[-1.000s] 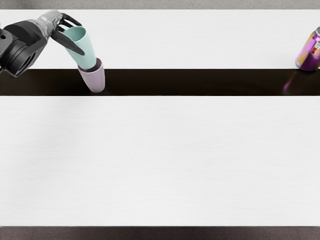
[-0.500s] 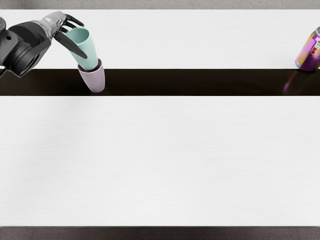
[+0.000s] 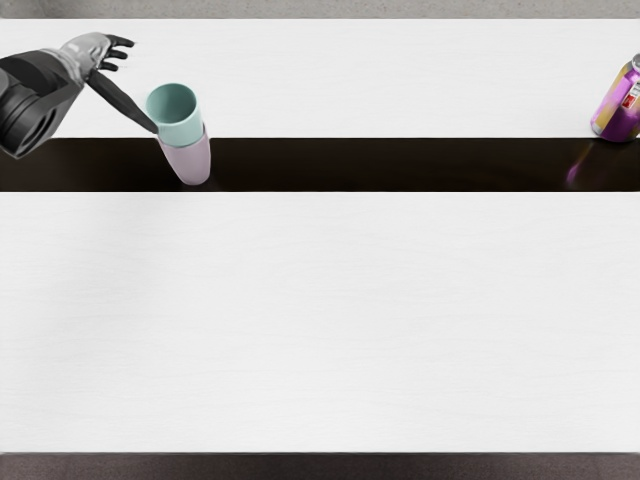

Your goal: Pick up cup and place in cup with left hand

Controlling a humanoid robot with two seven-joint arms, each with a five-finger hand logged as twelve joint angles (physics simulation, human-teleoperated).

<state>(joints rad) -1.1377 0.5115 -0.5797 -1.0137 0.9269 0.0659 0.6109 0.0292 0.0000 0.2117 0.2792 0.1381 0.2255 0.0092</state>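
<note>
Fingers [image 3: 122, 102], left hand [image 3: 88, 48]: now released, spread, 0 items held. Teal cup [image 3: 181, 125], 1: lower than 0.5 s ago, nested in lilac cup [image 3: 189, 163], 1. Placement apparently complete; withdrawal remains.

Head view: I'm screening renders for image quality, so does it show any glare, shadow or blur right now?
In the head view, lighting is bright and even, with a faint grey shade on the white tabletop at left; the can casts a purple reflection on the glossy dark strip; the left hand and teal cup look sharp.
</note>
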